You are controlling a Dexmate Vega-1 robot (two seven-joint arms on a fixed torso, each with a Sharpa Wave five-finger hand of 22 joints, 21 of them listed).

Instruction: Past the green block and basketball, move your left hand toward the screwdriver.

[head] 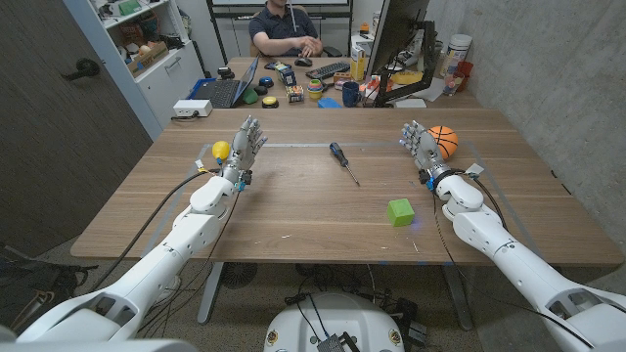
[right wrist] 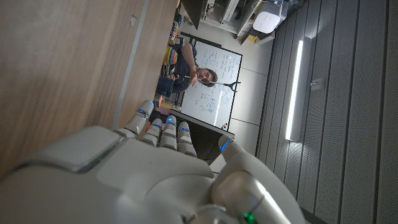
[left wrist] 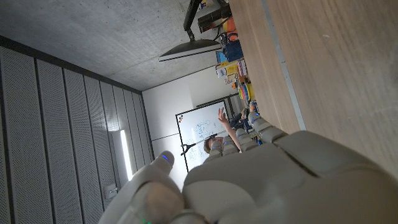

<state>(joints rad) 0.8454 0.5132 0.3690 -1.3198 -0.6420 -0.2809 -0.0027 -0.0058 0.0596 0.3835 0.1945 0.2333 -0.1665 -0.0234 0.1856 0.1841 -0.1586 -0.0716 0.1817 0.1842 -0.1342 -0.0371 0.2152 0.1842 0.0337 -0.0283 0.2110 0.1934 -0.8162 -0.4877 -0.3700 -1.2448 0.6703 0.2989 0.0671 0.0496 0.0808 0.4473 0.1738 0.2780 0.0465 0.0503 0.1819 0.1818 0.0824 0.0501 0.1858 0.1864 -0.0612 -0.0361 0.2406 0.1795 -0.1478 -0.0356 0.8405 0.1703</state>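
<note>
Screwdriver [head: 343,161] lies mid-desk, well apart from left hand [head: 245,145], on that hand's inner side. Left hand fingers spread, holding nothing; yellow ball [head: 221,150] just beside its outer side. Bare desk [head: 293,205] between hand and screwdriver. Green block [head: 399,211] nearer front edge. Right hand [head: 419,144] spread, empty, basketball [head: 444,141] just beside it.

left hand [head: 245,143], right hand [head: 419,145]; fingers apart, empty
</note>
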